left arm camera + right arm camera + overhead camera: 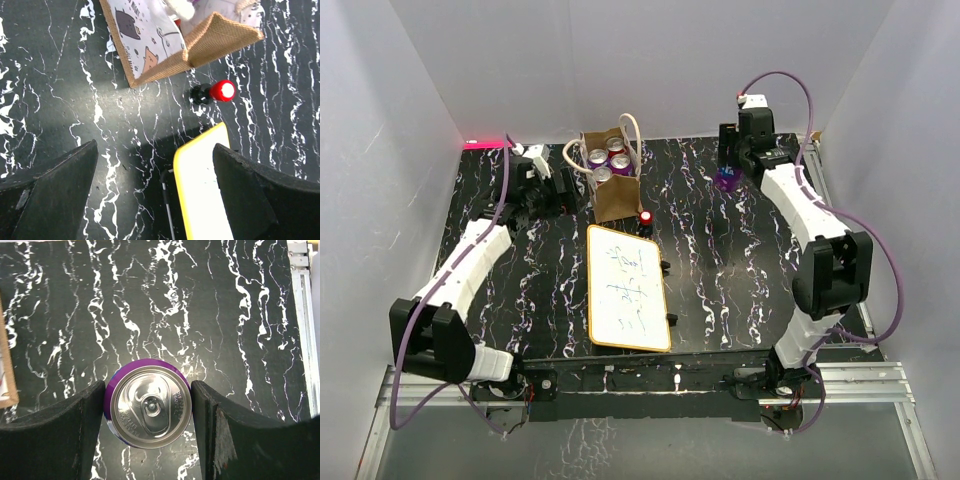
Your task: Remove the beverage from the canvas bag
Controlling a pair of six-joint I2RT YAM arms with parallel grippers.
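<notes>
Purple-sided and silver-topped, a beverage can [149, 403] stands upright between the black fingers [75, 430] of the right gripper [148, 405], which close against it on both sides. The can is out over the black marble-patterned table [720, 260] at its far right, well apart from the canvas bag [613, 190]. Whether the can rests on the surface or hangs just above it cannot be told.

The tan bag stands upright at the far middle of the table, its cream handles [632, 135] raised, with four more cans [605, 163] showing in its open top. Just to its left hovers the left gripper [558, 190], fingers spread wide and holding nothing. In the left wrist view the bag's printed side shows cartoon cats.

A small red-capped object [646, 216] lies near the bag's front corner. A yellow-framed whiteboard [625, 288] lies flat in front.
</notes>
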